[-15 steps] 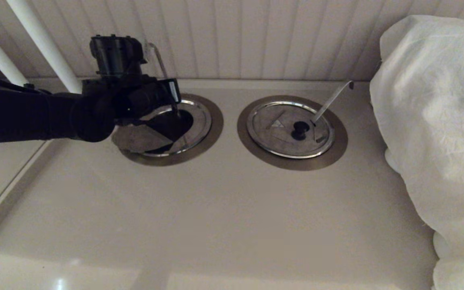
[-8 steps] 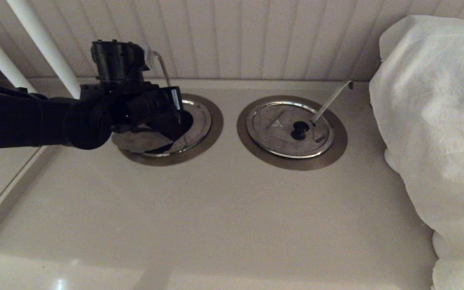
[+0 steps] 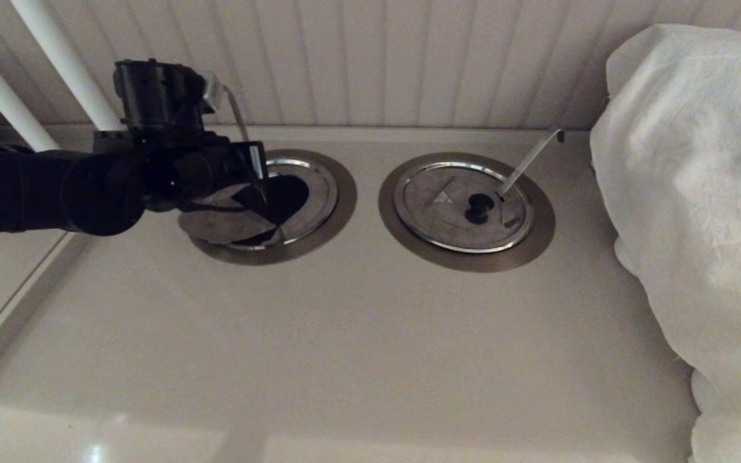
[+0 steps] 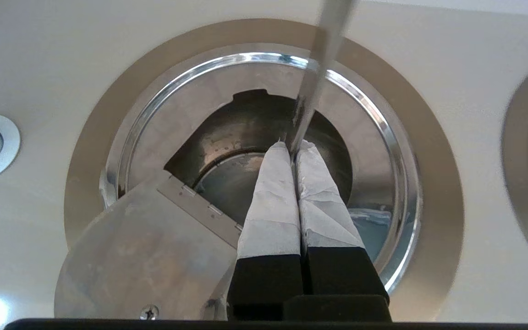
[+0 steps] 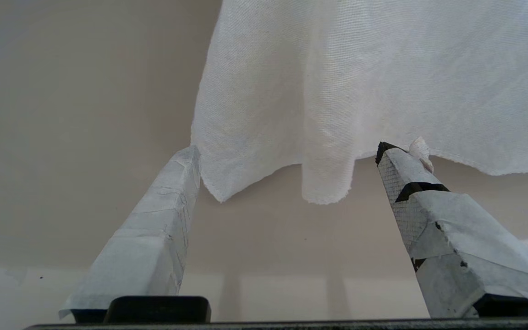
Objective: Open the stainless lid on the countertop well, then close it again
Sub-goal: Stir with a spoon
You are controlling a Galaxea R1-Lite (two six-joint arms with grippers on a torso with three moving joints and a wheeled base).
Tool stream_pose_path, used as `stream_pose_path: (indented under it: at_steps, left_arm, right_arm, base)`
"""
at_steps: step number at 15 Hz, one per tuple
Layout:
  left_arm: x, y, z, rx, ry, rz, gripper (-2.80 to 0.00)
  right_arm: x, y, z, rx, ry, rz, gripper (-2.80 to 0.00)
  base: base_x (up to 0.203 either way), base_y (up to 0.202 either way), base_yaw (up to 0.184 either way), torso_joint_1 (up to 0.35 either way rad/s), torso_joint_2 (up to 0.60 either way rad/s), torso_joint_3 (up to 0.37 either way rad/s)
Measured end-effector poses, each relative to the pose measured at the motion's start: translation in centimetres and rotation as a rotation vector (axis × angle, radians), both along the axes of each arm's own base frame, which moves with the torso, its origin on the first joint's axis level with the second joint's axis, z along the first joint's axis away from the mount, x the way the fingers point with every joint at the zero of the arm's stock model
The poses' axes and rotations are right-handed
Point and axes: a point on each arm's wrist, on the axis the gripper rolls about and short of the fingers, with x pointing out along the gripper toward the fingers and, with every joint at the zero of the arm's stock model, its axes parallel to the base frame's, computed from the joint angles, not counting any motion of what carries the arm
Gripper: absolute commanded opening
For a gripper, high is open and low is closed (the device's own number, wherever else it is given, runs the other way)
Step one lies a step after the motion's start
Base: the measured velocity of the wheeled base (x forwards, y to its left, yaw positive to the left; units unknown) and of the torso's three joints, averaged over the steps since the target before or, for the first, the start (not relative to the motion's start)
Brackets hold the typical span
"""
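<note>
Leftward since a second ago, the left gripper (image 4: 294, 146) is clenched on the utensil handle (image 4: 323, 55), the stainless lid (image 3: 226, 222) folded open over the countertop well (image 3: 283, 199); next, closing it. Right gripper (image 5: 287, 156) idles, fingers spread, beside white cloth (image 5: 383, 78)

White cloth (image 3: 692, 193) draped at right, closed twin lid (image 3: 462, 204) with slanted handle (image 3: 530, 159), white poles (image 3: 62, 64).

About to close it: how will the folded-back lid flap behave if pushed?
Likely stiff: the stainless lid looks like flat steel sheet. Its flap should pivot on the hinge, not slide, and may drop past upright. The left tool, over the countertop well, could slip on it; right tool is parked.
</note>
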Motion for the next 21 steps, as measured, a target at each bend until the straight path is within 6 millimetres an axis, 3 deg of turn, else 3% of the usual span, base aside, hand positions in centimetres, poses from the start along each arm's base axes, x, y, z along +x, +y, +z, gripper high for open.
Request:
stream_pose_path:
  at_steps: [10, 16, 21]
  left_arm:
    - [2.2, -1.2, 0.9, -0.044, -0.058, 0.018, -2.80]
    - [0.8, -2.4, 0.0, -0.057, -0.012, -0.024, -2.80]
    - [-0.8, -0.7, -0.5, -0.048, 0.025, -0.016, -2.80]
  right_arm:
    - [0.0, 0.0, 0.0, 0.000, 0.000, -0.001, 0.00]
    - [0.0, 0.0, 0.0, 0.000, 0.000, 0.000, 0.00]
    - [0.0, 0.0, 0.0, 0.001, 0.000, 0.000, 0.00]
  base:
    - [0.000, 0.000, 0.000, 0.000, 0.00, 0.000]
    - [0.000, 0.000, 0.000, 0.000, 0.00, 0.000]
    - [0.000, 0.000, 0.000, 0.000, 0.00, 0.000]
